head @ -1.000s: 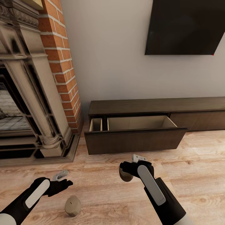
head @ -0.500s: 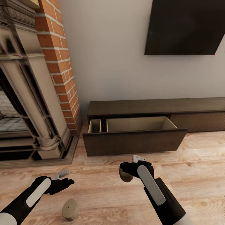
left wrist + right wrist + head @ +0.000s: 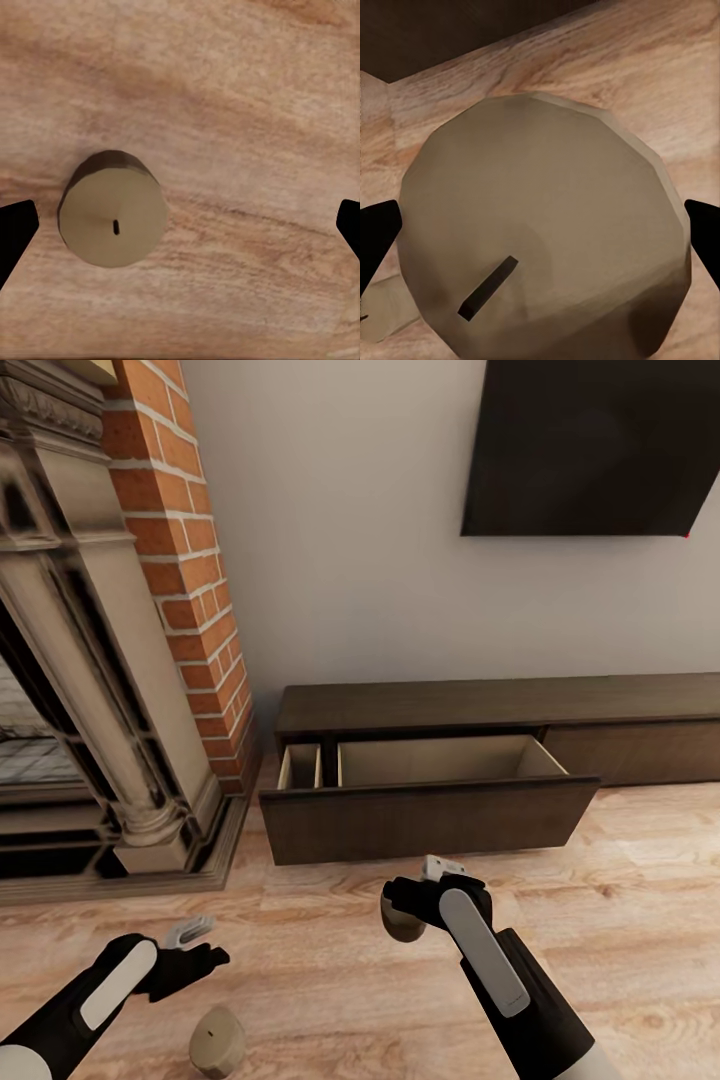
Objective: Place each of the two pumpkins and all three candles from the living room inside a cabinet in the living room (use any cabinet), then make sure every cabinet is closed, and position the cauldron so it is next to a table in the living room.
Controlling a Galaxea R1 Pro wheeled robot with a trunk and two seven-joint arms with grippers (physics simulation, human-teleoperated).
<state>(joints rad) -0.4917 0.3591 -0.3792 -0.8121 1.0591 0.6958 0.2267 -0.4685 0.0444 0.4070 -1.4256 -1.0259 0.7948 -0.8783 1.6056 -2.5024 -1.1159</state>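
Lowered toward the floor candle (image 3: 217, 1041), left end effector (image 3: 196, 948) gapes wide; right end effector (image 3: 420, 900) clamps another candle (image 3: 402, 927).

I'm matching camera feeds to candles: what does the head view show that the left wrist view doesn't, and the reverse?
Head view alone: the right gripper holding a candle, the cabinet with its open drawer, the fireplace, brick column and dark wall panel.
Left wrist view alone: the floor candle framed between the two open fingertips.
Both: that standing floor candle, the wooden floor and the left gripper.
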